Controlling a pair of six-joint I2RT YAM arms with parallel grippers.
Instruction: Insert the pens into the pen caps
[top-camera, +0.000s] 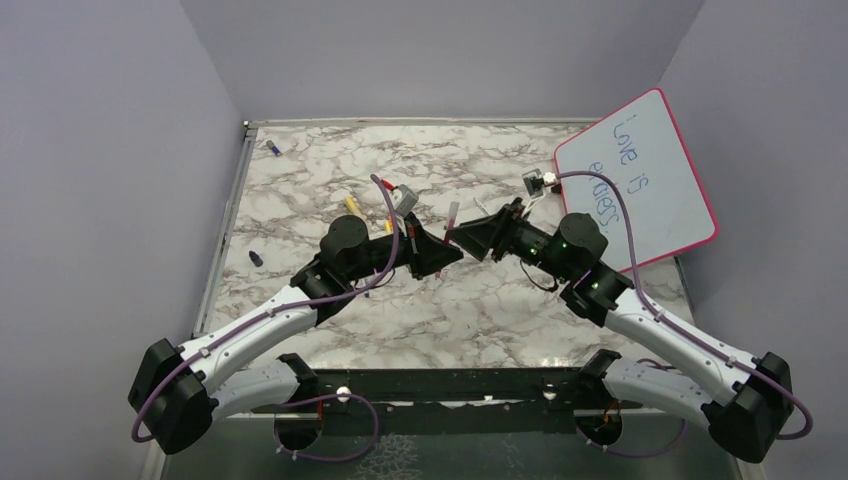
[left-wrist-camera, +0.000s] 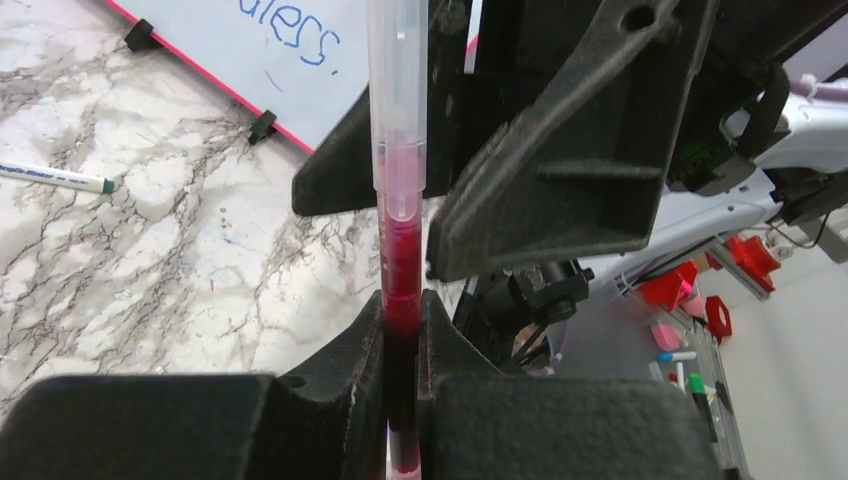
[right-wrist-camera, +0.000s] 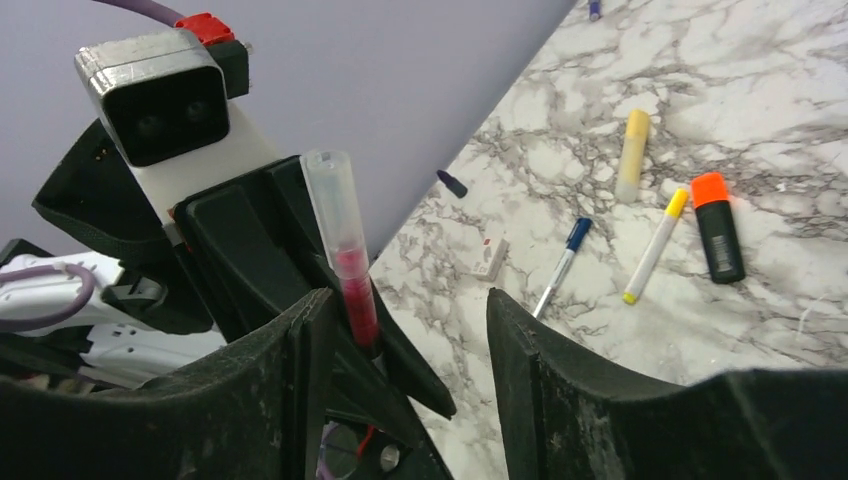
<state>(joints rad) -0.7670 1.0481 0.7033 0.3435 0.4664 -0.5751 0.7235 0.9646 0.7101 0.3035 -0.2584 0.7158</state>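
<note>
My left gripper (left-wrist-camera: 402, 312) is shut on a dark red pen (left-wrist-camera: 402, 275) and holds it upright above the table. A translucent cap (left-wrist-camera: 397, 100) sits over the pen's upper end. My right gripper (right-wrist-camera: 408, 300) is open and empty, its fingers (left-wrist-camera: 560, 160) standing on either side of the capped pen without touching it. The capped pen also shows in the right wrist view (right-wrist-camera: 345, 260). In the top view the two grippers meet at the table's middle, left (top-camera: 446, 256) and right (top-camera: 464, 238). Loose pens lie on the table: a yellow one (right-wrist-camera: 632, 155), a blue-ended one (right-wrist-camera: 562, 268), a yellow-ended one (right-wrist-camera: 655, 245) and a green-ended one (left-wrist-camera: 55, 177).
A black highlighter with an orange end (right-wrist-camera: 717, 228) lies by the pens. A dark blue cap (right-wrist-camera: 451, 184) and a small white piece (right-wrist-camera: 490, 257) lie near the left wall. The pink-framed whiteboard (top-camera: 640, 180) leans at the back right. Another blue cap (top-camera: 271, 148) lies at the back left.
</note>
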